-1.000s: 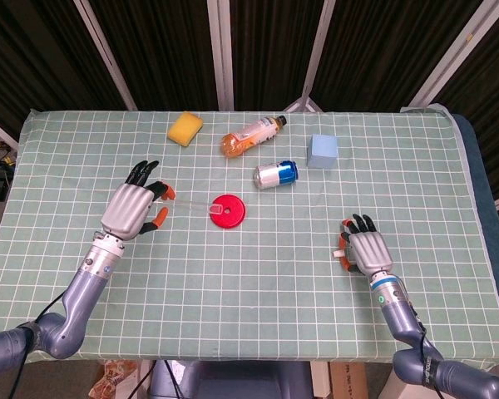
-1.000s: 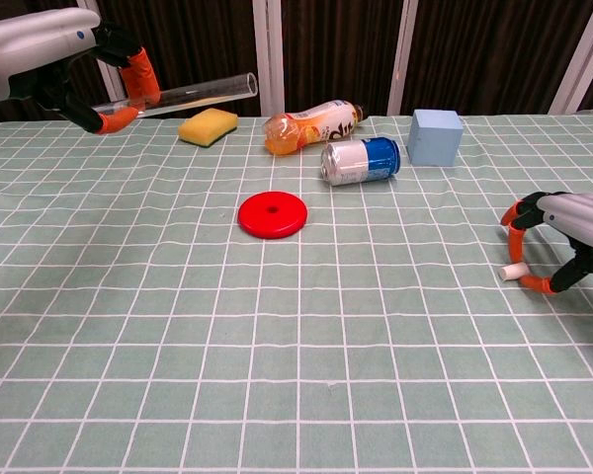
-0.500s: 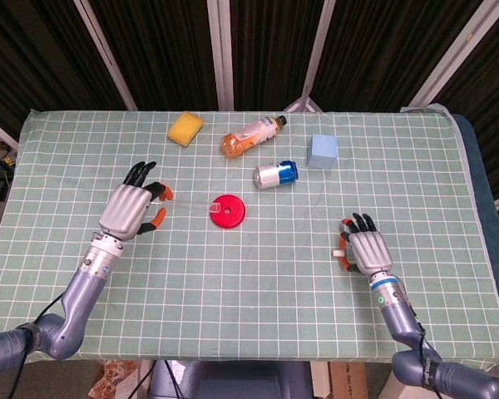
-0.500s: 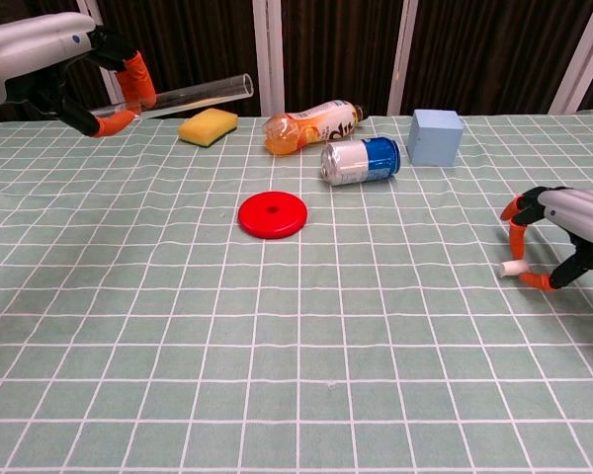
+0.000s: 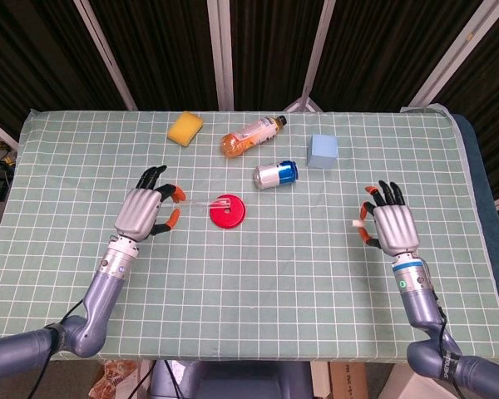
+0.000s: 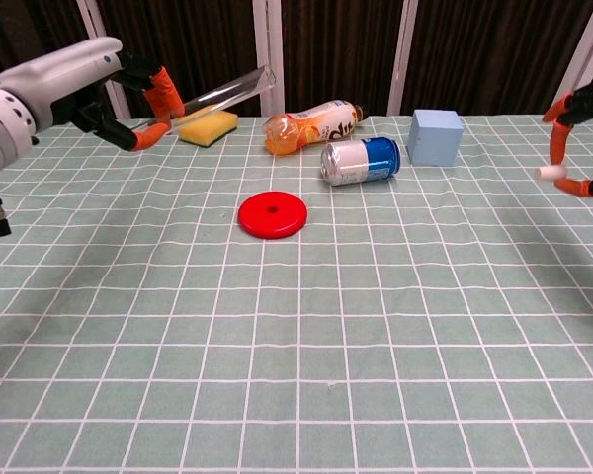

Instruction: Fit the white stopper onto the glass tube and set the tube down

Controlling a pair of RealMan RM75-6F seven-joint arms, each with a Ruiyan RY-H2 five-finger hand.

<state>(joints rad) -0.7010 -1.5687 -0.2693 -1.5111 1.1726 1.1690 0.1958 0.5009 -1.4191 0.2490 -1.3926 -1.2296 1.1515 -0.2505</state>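
Left hand (image 6: 99, 94), upper left of chest view: fingers closed round glass tube (image 6: 222, 94), held off the table, open end tilted up toward frame centre. Right hand (image 5: 392, 226), right side of head view, also raised: white stopper (image 6: 550, 172) pinched betw. orange fingertips (image 6: 576, 184), other fingers spread.

Progress, judged: both parts picked up, nothing joined yet. Hands well apart, w/ red disc (image 6: 273, 213), can (image 6: 361, 160), bottle (image 6: 312, 125), blue block (image 6: 435, 136) and yellow sponge (image 6: 208, 126) lying on green checked cloth (image 6: 296, 375) betw. and behind them.

Left to do: bring hands together, line stopper up w/ tube's open end, push on, lay tube down.
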